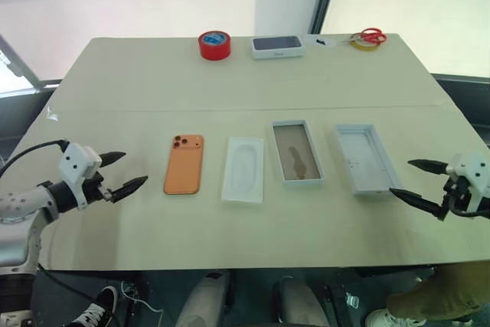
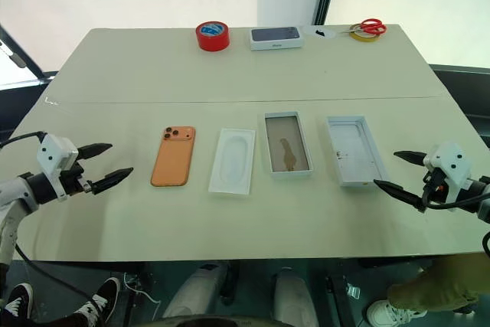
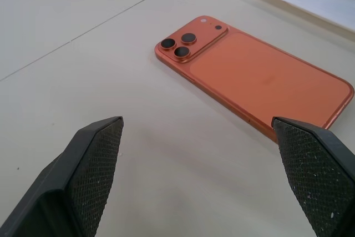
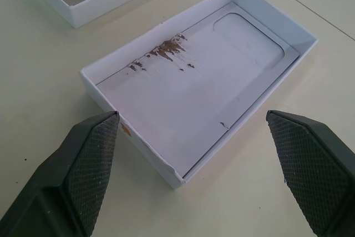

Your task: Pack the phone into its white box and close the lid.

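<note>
1. Phone (image 1: 184, 164) lay camera side up on the table (image 1: 245, 82), leftmost in a row of four items.
2. We noted the white insert (image 1: 243, 169) just beside it, then the white box (image 1: 297, 152), then the lid (image 1: 367, 158), all apart and open side up.
3. We found the left gripper (image 1: 120, 173) near the phone, fingers spread wide, holding nothing.
4. We found the right gripper (image 1: 419, 181) near the lid, fingers likewise apart and empty.
5. Red tape roll (image 1: 214, 44), a dark-topped box (image 1: 277, 46) and scissors (image 1: 370, 36) sat at the far edge.

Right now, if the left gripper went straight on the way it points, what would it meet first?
Probably the phone: the open left gripper points across bare table at its near long edge, though depth is unclear.
</note>
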